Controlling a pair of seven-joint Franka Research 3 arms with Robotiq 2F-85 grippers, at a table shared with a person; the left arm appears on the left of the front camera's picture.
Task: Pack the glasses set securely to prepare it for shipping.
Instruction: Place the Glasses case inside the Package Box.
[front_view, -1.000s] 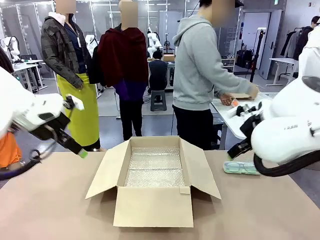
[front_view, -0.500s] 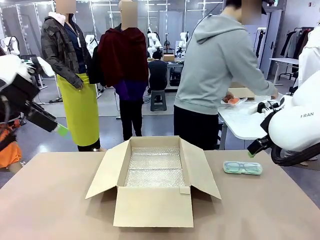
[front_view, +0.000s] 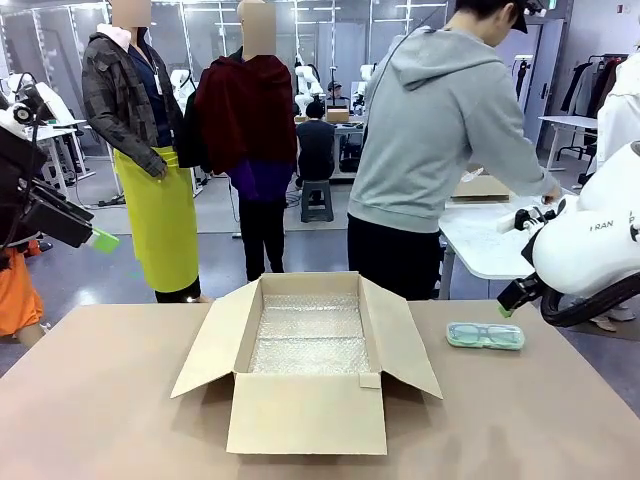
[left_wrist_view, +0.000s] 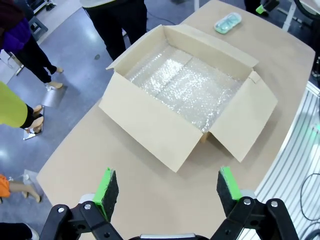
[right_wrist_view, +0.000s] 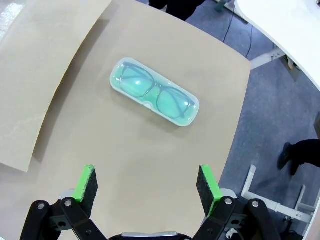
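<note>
Since a second ago both arms have drawn back. My left gripper (front_view: 105, 240) has risen from near the left edge of the table (front_view: 110, 400) and now hangs high off to that side. My right gripper (front_view: 508, 300) has moved sideways away from the case (front_view: 485, 336), which hasn't shifted. It lies flat and uncovered on the table, just right of the open box (front_view: 305, 415) and clear of its right flap. The person has turned further towards the white side table behind. Both sets of jaws stand wide with nothing between them. The left wrist view looks down on the bubble-wrap lining of the box, and the right wrist view looks straight down on the case, with spectacle frames showing through its mint shell. I judge the case light, stiff and smooth, so probably slick against the pads, and the glasses inside fragile. I would take it across its narrow width at the middle, a pad on each long side, with a modest squeeze. Gripped at one end it could swing, and a hard clamp might spring the lid.
</note>
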